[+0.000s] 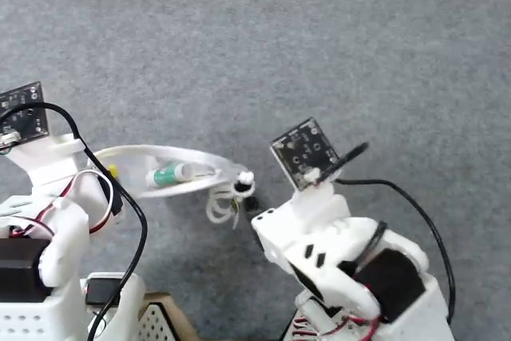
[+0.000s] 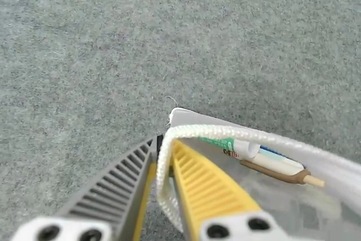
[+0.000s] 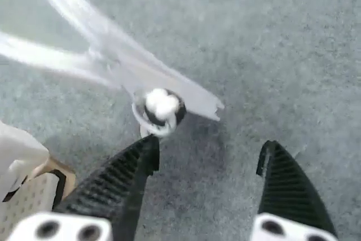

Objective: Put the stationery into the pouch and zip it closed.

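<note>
My left claw (image 2: 161,145) is pinching the nine o'clock end of the pouch (image 1: 160,152), which is sitting at about nine o'clock from the table's (image 1: 359,53) middle. My right claw (image 3: 210,148) is hanging spread beside the zip pull (image 3: 161,105) at its three o'clock end. The pouch is looking clear, thin and floppy, with pens (image 2: 242,148) showing inside. I am judging it light and slippery, best gripped at an end and by the pull.

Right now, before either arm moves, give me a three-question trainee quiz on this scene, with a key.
1. True or false: the right gripper is open.
2. Pick one: the left gripper is clamped on A) the white cord, B) a pencil, C) nothing.
3. Short answer: where does the stationery lie?

Key: 1 true. 2 A. 3 inside the clear pouch.
</note>
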You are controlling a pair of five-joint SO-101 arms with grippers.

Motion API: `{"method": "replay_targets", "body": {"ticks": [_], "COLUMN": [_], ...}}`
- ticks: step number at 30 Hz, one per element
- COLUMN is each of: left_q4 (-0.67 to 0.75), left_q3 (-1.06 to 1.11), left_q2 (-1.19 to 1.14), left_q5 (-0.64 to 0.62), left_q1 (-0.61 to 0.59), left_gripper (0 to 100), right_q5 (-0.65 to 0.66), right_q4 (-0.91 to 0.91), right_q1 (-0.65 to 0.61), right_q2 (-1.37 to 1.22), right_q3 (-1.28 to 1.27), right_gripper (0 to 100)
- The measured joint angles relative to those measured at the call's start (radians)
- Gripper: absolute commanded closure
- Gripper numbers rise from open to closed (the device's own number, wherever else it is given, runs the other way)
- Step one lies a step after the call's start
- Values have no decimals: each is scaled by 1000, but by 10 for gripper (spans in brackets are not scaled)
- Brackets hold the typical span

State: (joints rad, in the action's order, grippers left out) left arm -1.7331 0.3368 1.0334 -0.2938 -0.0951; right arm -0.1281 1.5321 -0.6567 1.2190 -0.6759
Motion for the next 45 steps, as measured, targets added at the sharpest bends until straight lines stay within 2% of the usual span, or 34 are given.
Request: {"method": "replay_targets", "body": {"ticks": [7, 16, 24, 28, 38, 40, 45], "left_q4": [0, 0, 0, 2, 2, 2, 2], "left_q3": [0, 0, 0, 0, 0, 0, 0], "left_q2": [0, 0, 0, 0, 0, 0, 0], "left_q5": [0, 0, 0, 0, 2, 2, 2], "left_q1": [0, 0, 0, -3, -5, -5, -5], "left_gripper": [971, 971, 971, 971, 971, 971, 971], "right_q5": [-3, -3, -3, -3, -3, 2, 98], "right_q4": [-8, -196, -353, -388, -342, -305, -222], "right_q1": [-75, -80, -80, -80, -68, -52, -46], "right_q2": [2, 0, -6, -6, -8, -8, -8], "right_q3": [-8, -114, -261, -262, -229, -183, -34], "right_gripper": [705, 707, 896, 915, 922, 973, 986]}}
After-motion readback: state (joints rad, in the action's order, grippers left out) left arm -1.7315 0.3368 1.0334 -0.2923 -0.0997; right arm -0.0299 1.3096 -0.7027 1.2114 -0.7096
